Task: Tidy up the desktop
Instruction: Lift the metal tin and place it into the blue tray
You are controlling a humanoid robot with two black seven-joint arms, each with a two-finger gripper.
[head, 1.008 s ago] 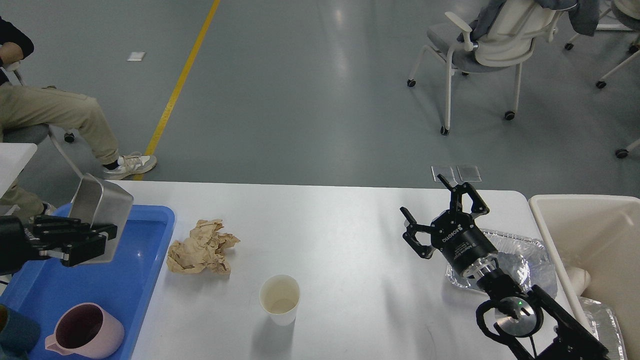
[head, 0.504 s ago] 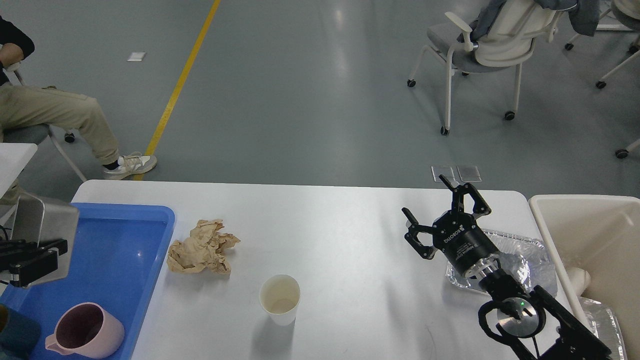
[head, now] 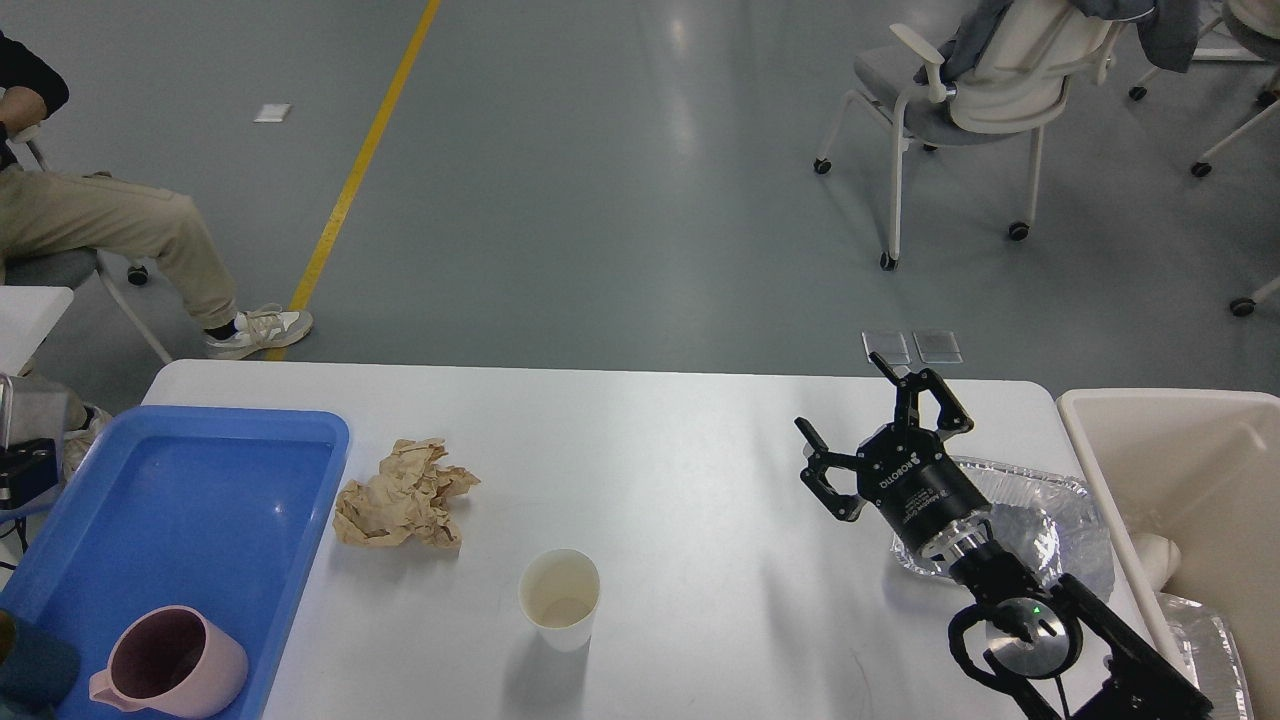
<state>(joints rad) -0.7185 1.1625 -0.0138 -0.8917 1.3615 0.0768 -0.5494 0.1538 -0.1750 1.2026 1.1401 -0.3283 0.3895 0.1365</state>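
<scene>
Desktop [head: 690, 470]: white, glossy, rounded corners, filling the lower half of the view, long axis running left to right. Near edge: one pink mug [head: 170, 665] in the near end of one blue tray [head: 100, 590], which covers the left end of the desktop; a dark teal object [head: 30, 675] at the near left corner, cut off by the frame. One paper cup [head: 560, 598], upright and open, stands near the front edge at centre. One crumpled brown paper [head: 400, 495] lies just beside the tray's right rim. Right arm comes up from the near right corner; right gripper [head: 880, 425] has its fingers spread wide, holding nothing, over the desktop. One foil tray [head: 1050, 520] sits behind it at the right end, close to one cream bin [head: 1180, 450] past the right edge. Left gripper [head: 25, 470] only partly in view at the left edge; finger state cannot be told. Broad bare room across the middle and along the far edge.
</scene>
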